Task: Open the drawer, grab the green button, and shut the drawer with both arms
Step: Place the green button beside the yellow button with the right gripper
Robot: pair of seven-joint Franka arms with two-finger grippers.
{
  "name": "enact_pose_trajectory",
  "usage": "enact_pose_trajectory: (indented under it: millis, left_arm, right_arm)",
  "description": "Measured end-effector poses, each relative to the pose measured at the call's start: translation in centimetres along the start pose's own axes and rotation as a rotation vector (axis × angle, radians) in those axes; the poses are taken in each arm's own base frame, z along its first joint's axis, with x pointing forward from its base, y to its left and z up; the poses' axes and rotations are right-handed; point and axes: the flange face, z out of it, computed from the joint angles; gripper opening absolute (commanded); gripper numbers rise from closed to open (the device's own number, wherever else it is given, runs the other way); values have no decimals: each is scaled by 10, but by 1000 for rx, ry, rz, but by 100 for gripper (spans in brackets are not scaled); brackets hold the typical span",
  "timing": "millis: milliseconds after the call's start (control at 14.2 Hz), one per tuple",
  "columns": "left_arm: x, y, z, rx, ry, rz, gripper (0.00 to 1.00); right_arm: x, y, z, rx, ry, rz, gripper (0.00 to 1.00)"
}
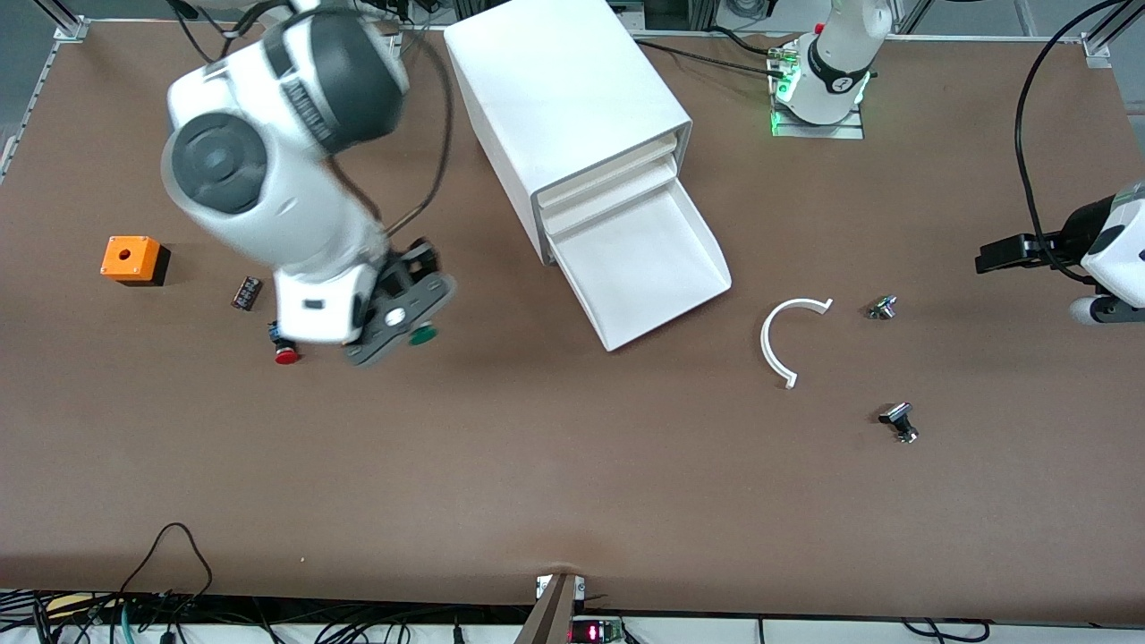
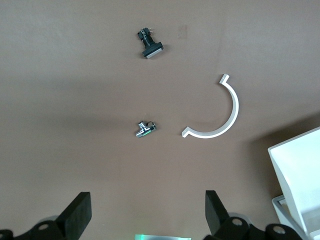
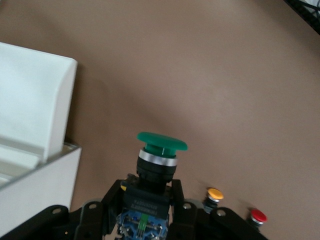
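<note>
My right gripper (image 3: pixel 150 195) is shut on the black body of the green-capped button (image 3: pixel 161 142) and holds it on its side. In the front view this gripper (image 1: pixel 398 317) hangs over the table with the button (image 1: pixel 422 336), between the red-capped button (image 1: pixel 286 354) and the white cabinet (image 1: pixel 564 98). The cabinet's lowest drawer (image 1: pixel 666 291) is pulled out and looks empty. My left gripper (image 2: pixel 147 215) is open and empty, up in the air at the left arm's end of the table. The left arm (image 1: pixel 1109 259) shows at the edge of the front view.
An orange box (image 1: pixel 134 259) and a small dark part (image 1: pixel 247 292) lie at the right arm's end. An orange-capped button (image 3: pixel 215 194) and the red-capped one (image 3: pixel 258 216) lie under the right gripper. A white C-shaped piece (image 1: pixel 787 344), a small metal part (image 1: pixel 883 308) and a black part (image 1: pixel 899 420) lie toward the left arm's end.
</note>
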Motion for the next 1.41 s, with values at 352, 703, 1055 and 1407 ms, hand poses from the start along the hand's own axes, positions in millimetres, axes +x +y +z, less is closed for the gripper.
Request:
enact_pose_trajectory:
  millis: [352,703,1055,1407]
  left_arm:
    - [11,9,10,-3,8,-89,100]
    - [13,11,9,-5,30,-97,100]
    - [13,11,8,-8,32,-97,100]
    - [13,11,8,-8,32,-97,100]
  right_arm:
    - [-30,96,60,-27,-23,-70,0]
    - [-81,94,146,-78,71,-55,1]
    - [-152,65,236,-90,85,-46,1]
    - [-178,34,287,-88,88,-55,2]
